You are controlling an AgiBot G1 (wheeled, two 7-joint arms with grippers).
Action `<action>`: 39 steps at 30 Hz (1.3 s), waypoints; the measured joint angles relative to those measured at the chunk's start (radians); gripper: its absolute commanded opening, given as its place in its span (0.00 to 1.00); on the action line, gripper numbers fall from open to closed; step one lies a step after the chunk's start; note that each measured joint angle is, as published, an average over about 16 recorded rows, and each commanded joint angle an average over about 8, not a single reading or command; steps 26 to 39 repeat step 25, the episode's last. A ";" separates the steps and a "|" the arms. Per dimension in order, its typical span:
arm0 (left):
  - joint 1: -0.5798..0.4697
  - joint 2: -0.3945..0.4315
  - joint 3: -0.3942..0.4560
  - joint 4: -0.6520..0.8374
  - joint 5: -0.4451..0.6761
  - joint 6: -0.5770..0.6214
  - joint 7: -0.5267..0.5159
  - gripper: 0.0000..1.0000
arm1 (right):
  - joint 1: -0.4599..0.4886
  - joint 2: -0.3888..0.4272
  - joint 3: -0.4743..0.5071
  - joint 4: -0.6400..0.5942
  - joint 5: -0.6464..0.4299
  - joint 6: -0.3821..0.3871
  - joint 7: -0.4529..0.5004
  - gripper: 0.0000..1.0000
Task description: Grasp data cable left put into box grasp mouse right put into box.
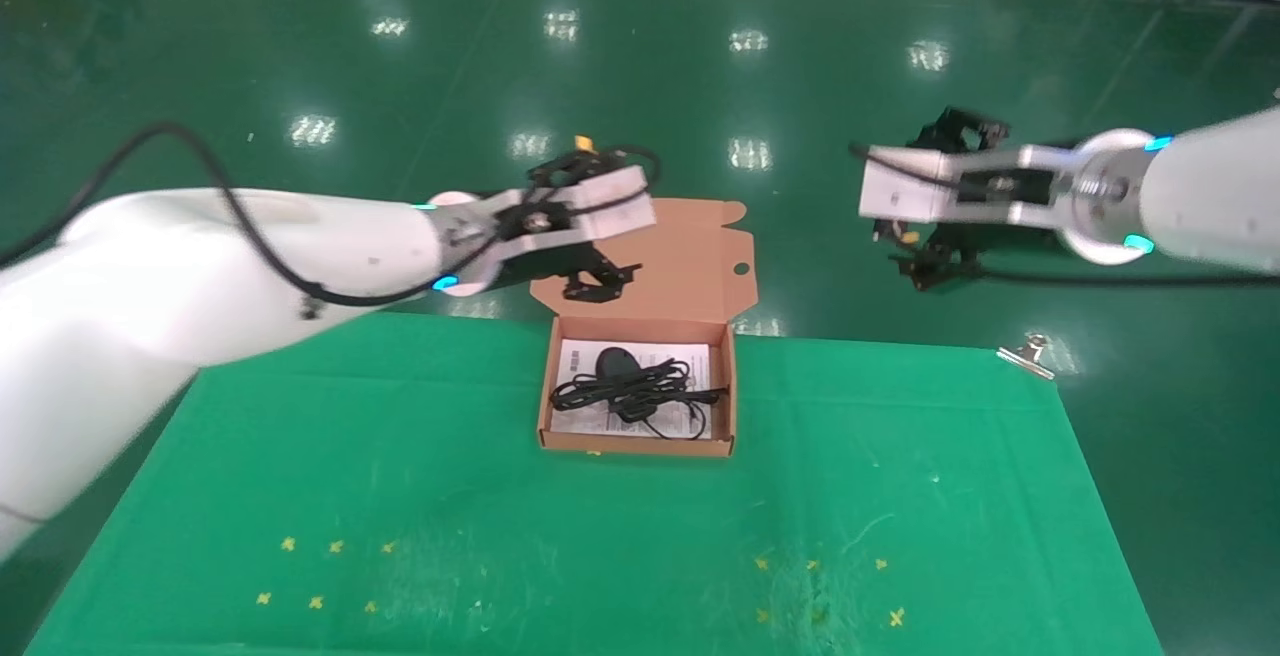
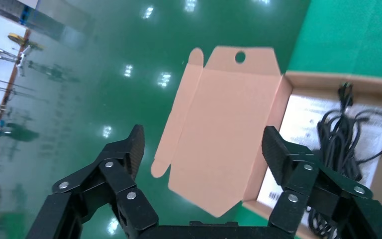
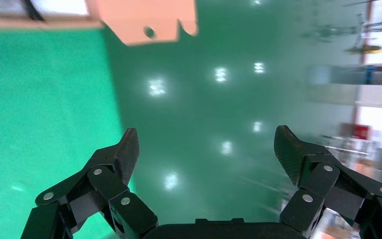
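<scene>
The orange-brown box [image 1: 636, 441] stands open at the table's far middle, its holed lid [image 1: 690, 256] leaning back. Inside, on the white sheet, lies the black mouse [image 1: 618, 364] with a tangle of thin black cable [image 1: 650, 394] in front of it; I cannot tell the data cable from the mouse cord. My left gripper [image 1: 598, 281] hovers open and empty behind the box's left side, by the lid. In the left wrist view my left gripper [image 2: 204, 137] frames the lid [image 2: 229, 124], with cable [image 2: 343, 139] in the box. My right gripper [image 1: 935, 256] is open and empty, off the table's far right; the right wrist view [image 3: 206, 137] shows floor between its fingers.
The green cloth table [image 1: 900, 496] carries yellow cross marks near the front left [image 1: 330, 571] and front right [image 1: 820, 586]. A metal clip [image 1: 1028, 354] sits at the table's far right corner. Shiny green floor lies beyond the far edge.
</scene>
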 measured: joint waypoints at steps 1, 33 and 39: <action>0.006 -0.009 -0.011 -0.006 -0.016 0.010 0.005 1.00 | -0.006 0.001 0.012 0.000 0.014 -0.010 -0.008 1.00; 0.202 -0.228 -0.288 -0.125 -0.453 0.312 0.141 1.00 | -0.303 0.068 0.410 -0.016 0.458 -0.249 -0.228 1.00; 0.202 -0.228 -0.288 -0.125 -0.453 0.312 0.141 1.00 | -0.303 0.068 0.410 -0.016 0.458 -0.249 -0.228 1.00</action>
